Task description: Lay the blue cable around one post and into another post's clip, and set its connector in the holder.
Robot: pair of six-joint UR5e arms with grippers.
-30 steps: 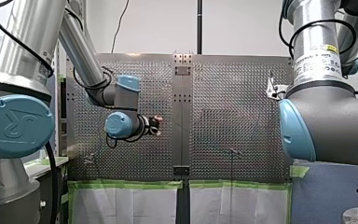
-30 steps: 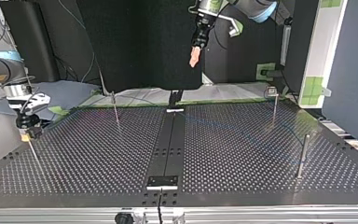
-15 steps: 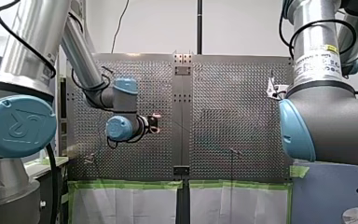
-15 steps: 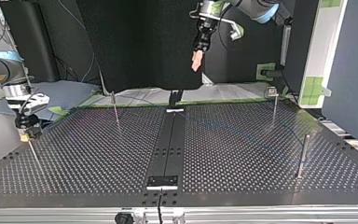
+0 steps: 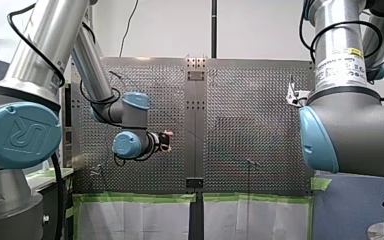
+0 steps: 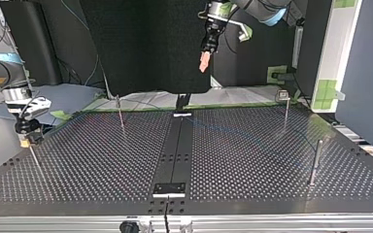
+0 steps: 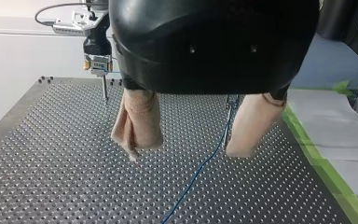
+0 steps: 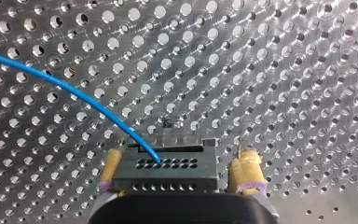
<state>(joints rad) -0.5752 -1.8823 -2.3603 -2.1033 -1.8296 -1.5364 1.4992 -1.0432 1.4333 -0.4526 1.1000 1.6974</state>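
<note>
The thin blue cable (image 7: 200, 170) lies on the perforated plate and runs under my left gripper (image 7: 185, 151), which hangs high above it, beige pads (image 7: 137, 121) spread wide and empty. In the top view this gripper (image 6: 204, 59) is up in the air at the back. The cable's end (image 8: 74, 91) enters a black connector block (image 8: 168, 170), which sits between the yellow pads (image 8: 247, 170) of my right gripper (image 8: 180, 157). The pads stand beside the block, open, one with a visible gap. In the top view my right gripper (image 6: 26, 135) sits atop a thin post (image 6: 35, 158) at the left.
Thin metal posts stand on the plate: one at the back left (image 6: 120, 111), one at the back right (image 6: 286, 109), one at the near right (image 6: 314, 162). A dark centre strip carries a small black bracket (image 6: 170, 188) at the near edge. Green tape (image 7: 317, 158) marks the plate's border.
My left arm has shifted a little, its gripper slightly lower in the front view. My right arm has not moved.
</note>
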